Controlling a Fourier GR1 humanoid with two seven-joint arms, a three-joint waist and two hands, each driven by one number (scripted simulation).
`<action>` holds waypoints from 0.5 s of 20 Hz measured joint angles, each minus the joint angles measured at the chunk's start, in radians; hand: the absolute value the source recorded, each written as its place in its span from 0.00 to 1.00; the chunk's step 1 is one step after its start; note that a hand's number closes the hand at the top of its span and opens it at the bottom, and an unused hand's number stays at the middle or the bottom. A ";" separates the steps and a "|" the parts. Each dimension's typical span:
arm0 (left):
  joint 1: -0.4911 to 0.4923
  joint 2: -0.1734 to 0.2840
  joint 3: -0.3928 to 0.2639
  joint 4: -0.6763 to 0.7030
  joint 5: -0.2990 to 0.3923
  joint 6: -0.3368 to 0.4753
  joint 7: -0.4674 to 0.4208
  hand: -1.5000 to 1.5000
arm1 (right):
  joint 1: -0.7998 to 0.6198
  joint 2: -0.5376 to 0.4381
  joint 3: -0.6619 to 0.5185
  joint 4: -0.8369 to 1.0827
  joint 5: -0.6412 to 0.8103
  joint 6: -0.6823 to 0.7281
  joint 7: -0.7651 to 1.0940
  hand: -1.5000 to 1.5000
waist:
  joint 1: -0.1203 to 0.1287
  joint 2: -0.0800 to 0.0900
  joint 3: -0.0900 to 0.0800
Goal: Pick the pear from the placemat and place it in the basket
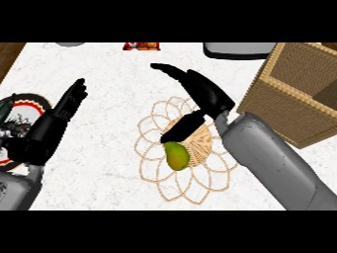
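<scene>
Fingers [172,70] stretch beyond the pear [175,155], thumb above it.

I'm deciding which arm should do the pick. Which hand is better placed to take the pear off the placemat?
The right hand: it hangs open over the placemat, thumb beside the pear, with the basket on its side. The left hand rests open at the view's left, away from both.

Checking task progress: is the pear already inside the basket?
No, the pear lies on the placemat, apart from the basket.
</scene>
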 measured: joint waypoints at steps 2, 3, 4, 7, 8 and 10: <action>-0.011 -0.006 0.000 -0.001 -0.002 0.004 0.012 0.50 | -0.069 -0.054 0.010 0.019 0.003 0.099 0.058 0.00 | 0.002 0.002 0.000; -0.009 -0.005 0.002 0.002 -0.002 -0.001 0.006 0.50 | -0.096 -0.073 0.018 0.026 -0.006 0.155 0.084 0.00 | 0.003 0.002 0.000; -0.011 -0.009 0.000 0.002 -0.004 -0.001 0.008 0.50 | -0.126 -0.094 0.017 0.030 -0.028 0.221 0.112 0.00 | 0.002 0.003 0.000; -0.006 -0.012 0.003 -0.007 -0.006 -0.004 0.008 0.50 | -0.194 -0.140 0.004 0.061 -0.100 0.402 0.172 0.00 | 0.005 0.004 0.000; -0.006 -0.015 0.001 -0.013 -0.011 0.000 0.015 0.50 | -0.212 -0.148 -0.001 0.072 -0.124 0.455 0.189 0.00 | 0.005 0.004 0.000; 0.001 -0.017 0.005 -0.016 -0.015 -0.004 0.011 0.50 | -0.243 -0.164 -0.023 0.103 -0.170 0.552 0.212 0.00 | 0.005 0.005 0.001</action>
